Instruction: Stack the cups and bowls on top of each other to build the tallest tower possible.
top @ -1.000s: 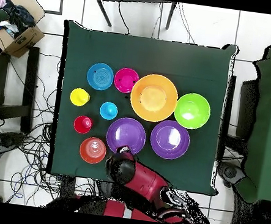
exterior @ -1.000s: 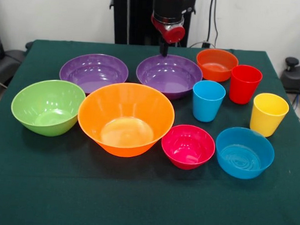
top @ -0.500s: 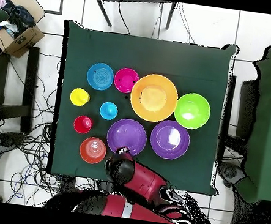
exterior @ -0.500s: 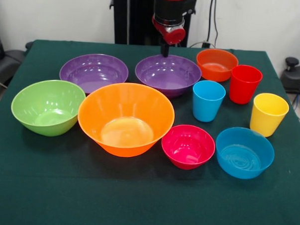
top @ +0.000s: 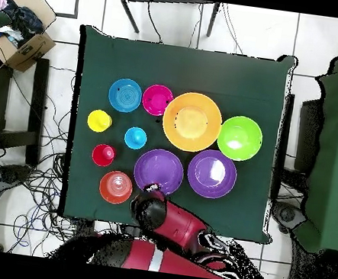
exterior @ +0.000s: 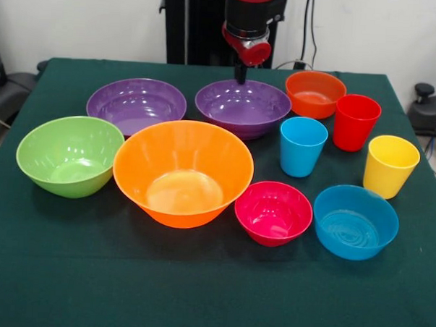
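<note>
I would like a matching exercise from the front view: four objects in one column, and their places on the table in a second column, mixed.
Objects:
1. lime green bowl
2. yellow cup
3. small blue bowl
4. gripper

Places:
A. at the far rim of a purple bowl
B. leftmost on the table
C. right of the pink-red bowl
D. rightmost cup

Pairs: 1-B, 2-D, 3-C, 4-A

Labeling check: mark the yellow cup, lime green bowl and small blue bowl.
yellow cup (exterior: 388, 169), front view, outer wall.
lime green bowl (exterior: 67, 160), front view, inside of the bowl.
small blue bowl (top: 125, 94), overhead view, inner bottom.
</note>
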`<state>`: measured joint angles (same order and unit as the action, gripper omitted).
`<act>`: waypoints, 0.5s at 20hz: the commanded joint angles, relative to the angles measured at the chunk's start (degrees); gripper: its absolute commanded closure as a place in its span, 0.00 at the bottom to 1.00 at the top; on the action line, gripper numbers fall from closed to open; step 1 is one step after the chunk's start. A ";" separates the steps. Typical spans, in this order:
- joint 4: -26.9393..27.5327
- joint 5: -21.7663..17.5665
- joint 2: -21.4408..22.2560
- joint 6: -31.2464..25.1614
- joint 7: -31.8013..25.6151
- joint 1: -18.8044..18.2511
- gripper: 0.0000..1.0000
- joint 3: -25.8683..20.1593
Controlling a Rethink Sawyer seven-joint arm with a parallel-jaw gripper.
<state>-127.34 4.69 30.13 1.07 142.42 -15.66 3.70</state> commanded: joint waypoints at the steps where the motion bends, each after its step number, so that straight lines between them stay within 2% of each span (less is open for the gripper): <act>1: 5.28 -1.78 -2.04 2.55 3.58 0.65 1.00 -3.50; 6: 5.49 -1.88 -2.57 2.44 3.53 -0.41 1.00 -4.02; 10: 6.24 -2.73 -2.32 2.46 2.46 0.90 1.00 -2.67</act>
<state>-127.12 4.06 30.12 1.07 142.42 -15.77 3.83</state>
